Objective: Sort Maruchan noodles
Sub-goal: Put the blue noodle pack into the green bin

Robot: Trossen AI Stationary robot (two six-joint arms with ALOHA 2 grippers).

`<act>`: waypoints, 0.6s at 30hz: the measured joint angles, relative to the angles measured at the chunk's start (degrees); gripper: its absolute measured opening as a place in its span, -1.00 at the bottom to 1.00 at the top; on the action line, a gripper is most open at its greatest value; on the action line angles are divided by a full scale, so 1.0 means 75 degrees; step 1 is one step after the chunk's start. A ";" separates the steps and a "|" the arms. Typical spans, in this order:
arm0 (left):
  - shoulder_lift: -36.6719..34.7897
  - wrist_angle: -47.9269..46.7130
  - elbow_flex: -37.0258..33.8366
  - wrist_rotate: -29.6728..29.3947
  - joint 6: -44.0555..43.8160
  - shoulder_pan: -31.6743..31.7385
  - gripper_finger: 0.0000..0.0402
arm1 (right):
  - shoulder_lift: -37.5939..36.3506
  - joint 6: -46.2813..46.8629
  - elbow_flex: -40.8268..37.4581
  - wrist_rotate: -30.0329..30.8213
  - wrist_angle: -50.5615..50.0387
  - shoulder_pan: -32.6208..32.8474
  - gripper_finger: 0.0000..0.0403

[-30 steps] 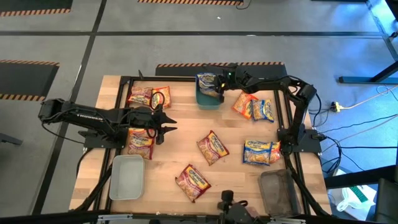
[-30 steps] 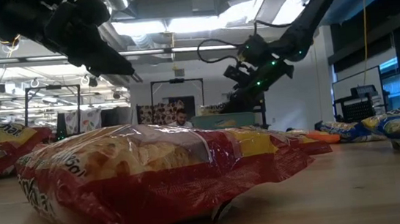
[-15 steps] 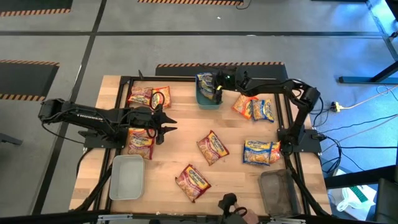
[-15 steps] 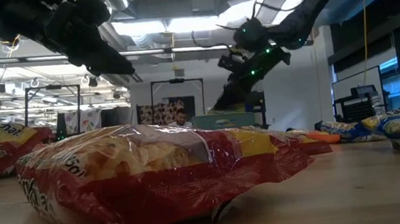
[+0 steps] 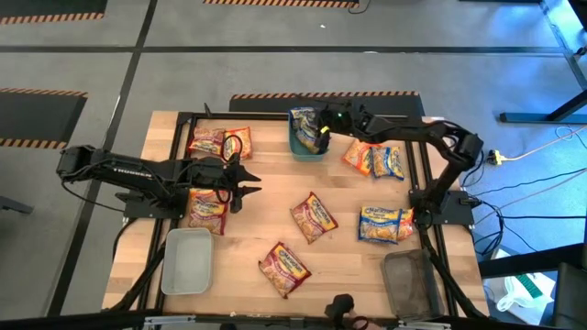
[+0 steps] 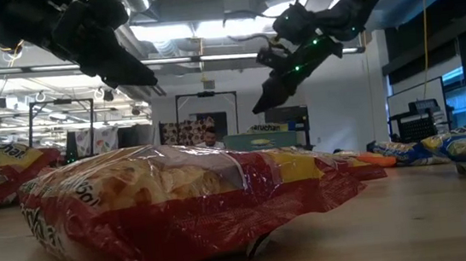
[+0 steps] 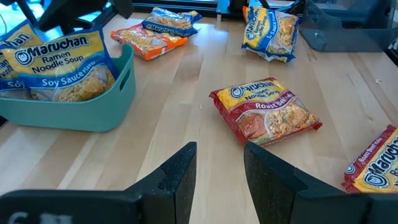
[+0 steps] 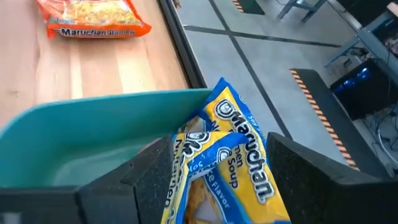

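Two blue-and-yellow Maruchan noodles packets (image 8: 239, 163) stand leaning in the teal tray (image 5: 307, 145) at the table's far side. My right gripper (image 8: 217, 180) hangs open just above them, touching nothing; the low view shows it (image 6: 258, 107) clear above the tray. My left gripper (image 7: 217, 174) hovers open and empty over the table's left half (image 5: 249, 186). Red packets (image 5: 314, 217) (image 5: 284, 268) (image 5: 207, 209) lie flat on the wood. More lie at far left (image 5: 220, 142) and right (image 5: 376, 159) (image 5: 385, 223).
A grey tray (image 5: 188, 261) sits at the near left and a dark tray (image 5: 411, 282) at the near right. Black frame rails (image 5: 422, 183) border the table. Open wood lies between the middle packets.
My right gripper has risen from the teal tray and tipped closer to level. The blue-and-yellow packet stays behind in the tray.
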 joint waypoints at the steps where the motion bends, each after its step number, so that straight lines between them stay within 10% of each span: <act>1: 0.0000 0.0000 0.0000 0.0000 0.0000 0.0000 -0.36 | -0.0072 0.0064 -0.0001 0.0029 -0.0046 0.0040 0.20; 18: 0.0000 0.0119 0.0000 0.0000 0.0000 0.0000 -0.36 | -0.0377 0.2413 -0.0001 0.0650 -0.0913 0.0422 0.20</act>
